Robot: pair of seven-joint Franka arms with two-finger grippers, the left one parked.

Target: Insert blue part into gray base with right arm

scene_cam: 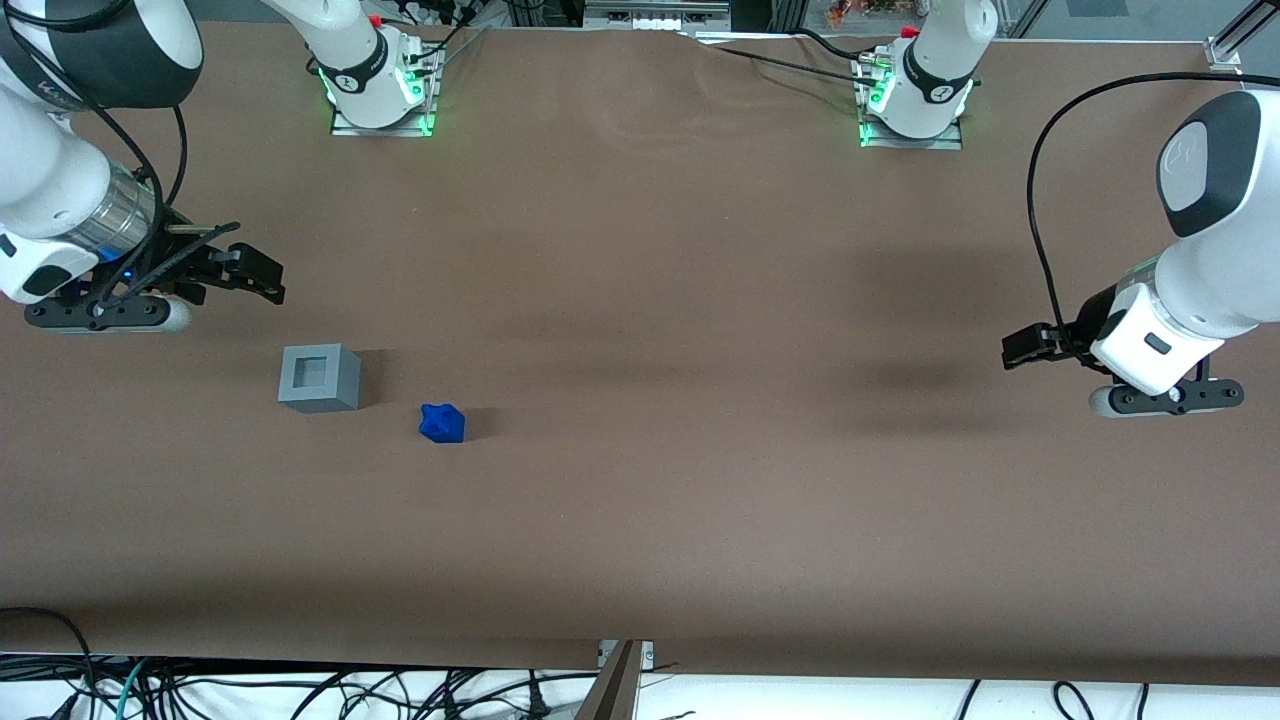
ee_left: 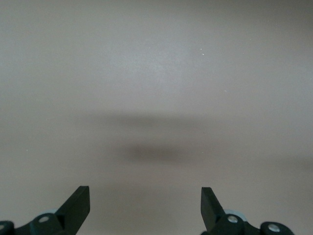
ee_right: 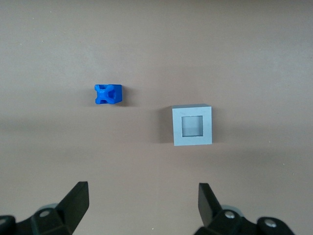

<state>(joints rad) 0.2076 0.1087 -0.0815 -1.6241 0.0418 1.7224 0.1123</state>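
The gripper (ee_right: 142,205) hangs over the brown table (scene_cam: 700,300) with its jaws spread wide apart and nothing between them. It sits farther from the front camera than both objects. In the front view, the gray base (scene_cam: 319,377) stands at about five o'clock from the gripper (scene_cam: 262,280), recess up. The blue part (scene_cam: 442,423) lies near it at four o'clock, apart, slightly nearer the camera.
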